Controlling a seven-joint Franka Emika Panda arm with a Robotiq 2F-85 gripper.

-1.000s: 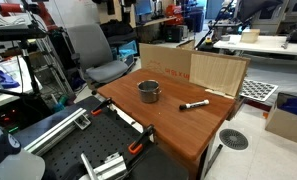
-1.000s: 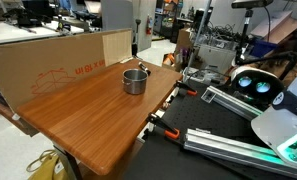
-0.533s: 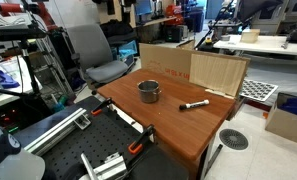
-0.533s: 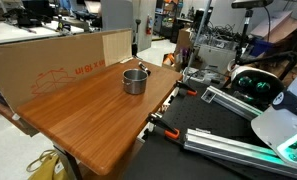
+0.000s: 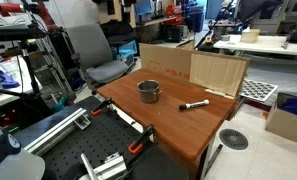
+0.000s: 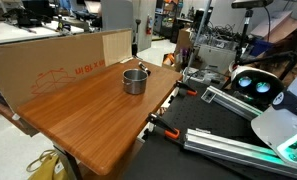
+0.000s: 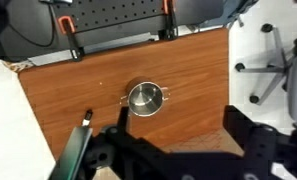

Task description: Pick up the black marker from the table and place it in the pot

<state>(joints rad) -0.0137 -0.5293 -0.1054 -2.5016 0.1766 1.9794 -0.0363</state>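
Well below pincer (image 7: 170, 158), black marker (image 7: 87, 118)

On the table (image 5: 174, 127), the black marker (image 5: 195, 104) apart from the pot (image 5: 149, 91)

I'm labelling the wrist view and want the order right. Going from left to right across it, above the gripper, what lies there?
black marker → pot → bare stretch of table → chair base on the pale floor beyond the table's edge
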